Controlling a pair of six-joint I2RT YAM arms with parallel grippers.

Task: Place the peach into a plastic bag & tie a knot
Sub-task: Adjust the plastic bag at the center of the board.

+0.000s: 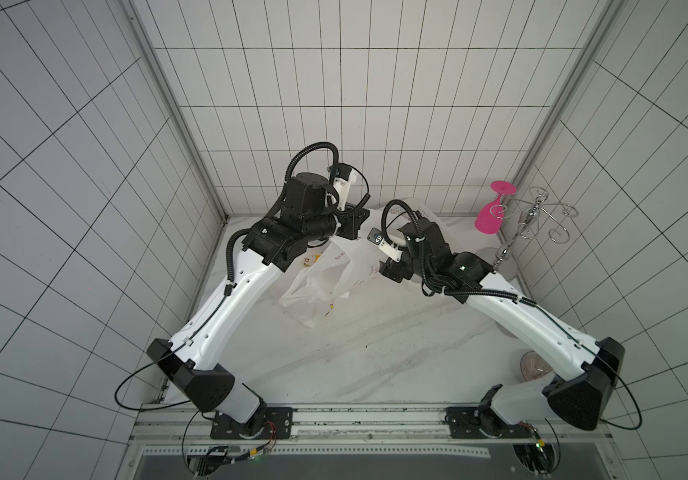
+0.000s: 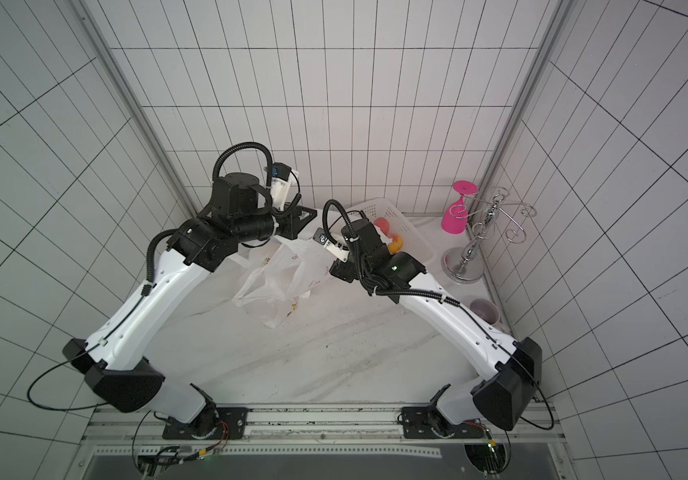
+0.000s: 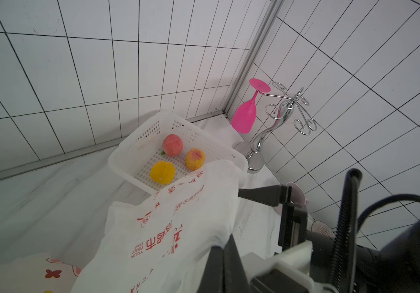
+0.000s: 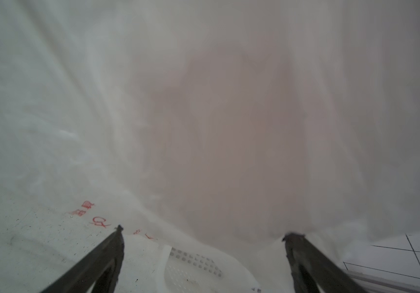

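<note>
L end effector (image 3: pixel 223 250) pinched shut on plastic bag (image 3: pixel 168 228); R end effector (image 4: pixel 205 232) wide, empty, its film right ahead: may snag it, yanking bag loose; peach (image 3: pixel 172 144) unbagged in basket (image 3: pixel 127 157).

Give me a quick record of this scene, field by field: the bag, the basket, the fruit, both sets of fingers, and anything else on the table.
plastic bag: white with red print, lifted, hanging from the left fingers
basket: white, by the back wall
fruit: three, all in the basket: pinkish peach, orange-red one, yellow one
left fingers: shut on the plastic bag
right fingers: open, holding nothing, facing the bag
extras: pink glass hanging upside down on a metal rack
</note>
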